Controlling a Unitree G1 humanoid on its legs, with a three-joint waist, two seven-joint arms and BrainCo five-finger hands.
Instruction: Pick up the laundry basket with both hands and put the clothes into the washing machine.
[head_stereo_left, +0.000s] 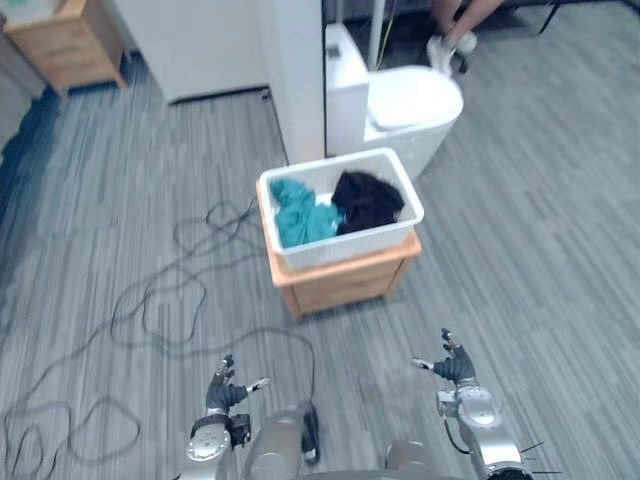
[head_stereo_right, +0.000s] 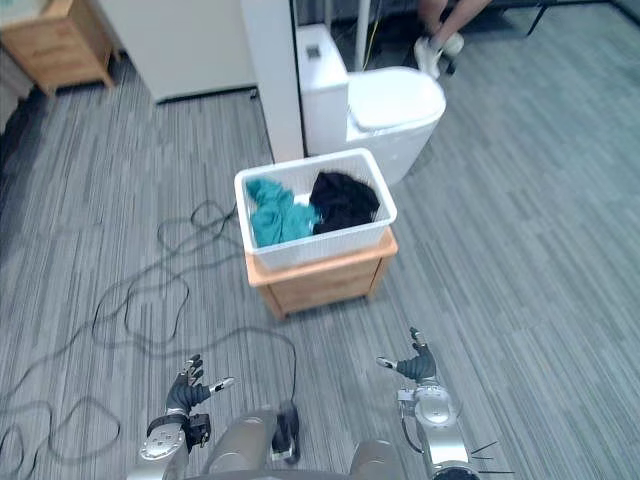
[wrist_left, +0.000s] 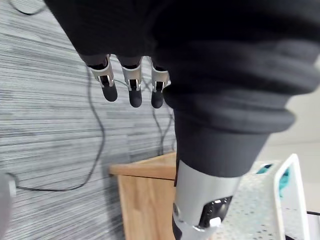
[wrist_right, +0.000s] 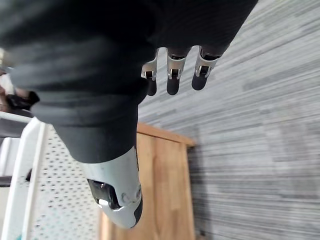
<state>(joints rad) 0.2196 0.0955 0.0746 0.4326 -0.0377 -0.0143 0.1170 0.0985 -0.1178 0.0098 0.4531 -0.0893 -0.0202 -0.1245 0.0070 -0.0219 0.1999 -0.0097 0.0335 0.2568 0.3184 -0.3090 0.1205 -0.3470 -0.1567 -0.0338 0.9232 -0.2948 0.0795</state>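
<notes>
**Basket loaded and waiting, both hands low and empty**

Here is the basket (head_stereo_left: 350, 243), white with perforated walls, sitting square on top of a small wooden bench (head_stereo_left: 345, 280) in the middle of the grey floor (head_stereo_left: 560, 220). There are two items inside. A teal cloth (head_stereo_left: 300, 215) is bunched up on the robot's left side of the basket. A black cloth (head_stereo_left: 367, 198) is heaped on the right side, and the two touch near the middle. Neither one hangs over the rim.

Just behind the bench stands a white unit (head_stereo_left: 410, 100) with a rounded lid, and that lid is down. A white pillar (head_stereo_left: 300, 80) rises beside it on the left. Further back, a person's legs (head_stereo_left: 450, 40) show at the top edge. A wooden cabinet (head_stereo_left: 65, 40) sits off in the far left corner.

Now the hands. The left hand (head_stereo_left: 225, 390) hangs low, near the robot and well short of the bench. Its fingers (wrist_left: 131, 90) are straight and slightly spread, and they pinch nothing. The right hand (head_stereo_left: 455, 367) mirrors it on the other side, also clear of the basket. Its fingers (wrist_right: 172, 82) are straight with small gaps between them, and they hold nothing either. Both thumbs point inward, towards each other.
</notes>
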